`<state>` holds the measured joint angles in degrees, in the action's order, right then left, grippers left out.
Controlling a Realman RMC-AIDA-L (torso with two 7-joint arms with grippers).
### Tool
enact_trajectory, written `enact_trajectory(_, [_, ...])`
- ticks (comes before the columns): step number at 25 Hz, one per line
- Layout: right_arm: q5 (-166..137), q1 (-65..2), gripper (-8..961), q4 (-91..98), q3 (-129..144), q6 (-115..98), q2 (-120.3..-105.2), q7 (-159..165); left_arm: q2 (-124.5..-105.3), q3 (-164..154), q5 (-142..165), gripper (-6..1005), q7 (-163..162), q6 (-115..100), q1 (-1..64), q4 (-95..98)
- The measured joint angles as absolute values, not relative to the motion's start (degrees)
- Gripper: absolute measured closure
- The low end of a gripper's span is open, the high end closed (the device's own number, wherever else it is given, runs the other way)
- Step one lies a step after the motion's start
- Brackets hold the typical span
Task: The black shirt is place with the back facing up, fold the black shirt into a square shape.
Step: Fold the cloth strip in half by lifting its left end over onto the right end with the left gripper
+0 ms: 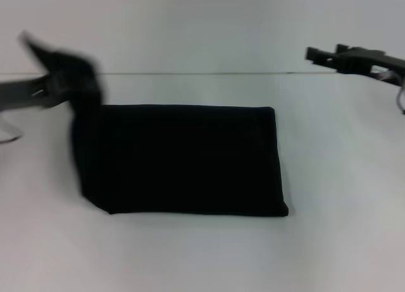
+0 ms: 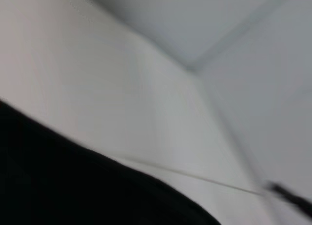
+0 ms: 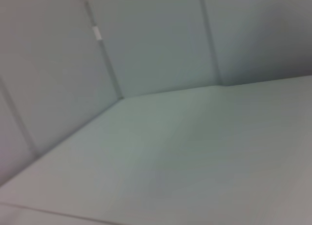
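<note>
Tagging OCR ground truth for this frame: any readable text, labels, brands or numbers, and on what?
None readable in any view.
black shirt: folded rectangle on the white table, plain black side up, no lettering showing.
left gripper: blurred, at the shirt's raised left corner, no markings legible.
right gripper: held away to the far right, no label legible.
Both wrist views show no print at all.

The black shirt (image 1: 190,159) is soft matt cloth; the table (image 1: 342,178) is smooth and matt.
</note>
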<state>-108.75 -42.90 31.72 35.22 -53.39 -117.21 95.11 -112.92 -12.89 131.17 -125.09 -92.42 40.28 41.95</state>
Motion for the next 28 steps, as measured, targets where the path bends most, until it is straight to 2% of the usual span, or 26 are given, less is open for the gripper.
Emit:
enact_trajectory(3, [-107.8,-41.2,66,31.7,35.0,-53.4,-115.38,94.6,-115.55,-15.2,128.8,973,-125.0,-92.9,45.8,37.4])
enact_trajectory(5, [-107.4,-40.1,67,31.7,34.9,-54.1,-114.26,94.5,-118.07,-16.5,128.0,973,-124.7,-91.6,48.6,34.5])
enact_trajectory(8, [-107.2,-38.8,67,31.8,34.5,-55.0,-112.91,94.4,-122.49,-17.7,127.8,973,-122.9,-86.9,50.3,30.5])
enact_trajectory(10, [-107.1,-38.0,67,31.8,34.3,-55.4,-112.43,94.0,-124.17,-18.3,127.5,973,-119.4,-81.5,50.6,24.6])
enact_trajectory(14, [-107.2,-37.3,67,31.9,34.3,-55.9,-111.74,93.8,-124.22,-17.7,123.3,973,-107.6,-71.9,49.6,8.3])
enact_trajectory(17, [-107.3,-37.2,67,31.9,34.5,-56.0,-111.44,93.8,-124.55,-16.8,120.0,972,-98.9,-72.6,47.9,4.0])
enact_trajectory(22, [-107.7,-37.3,67,31.8,35.1,-56.0,-111.30,93.9,-124.51,-16.8,119.4,888,-95.2,-74.6,47.7,1.8])
enact_trajectory(25, [-107.8,-37.3,66,31.5,36.3,-56.2,-111.28,94.6,-124.29,-17.1,119.5,664,-95.2,-77.9,48.0,2.5])
enact_trajectory(28, [-108.1,-37.1,66,31.4,37.5,-57.3,-111.16,96.8,-124.00,-17.1,119.4,600,-96.2,-81.5,47.3,6.3])
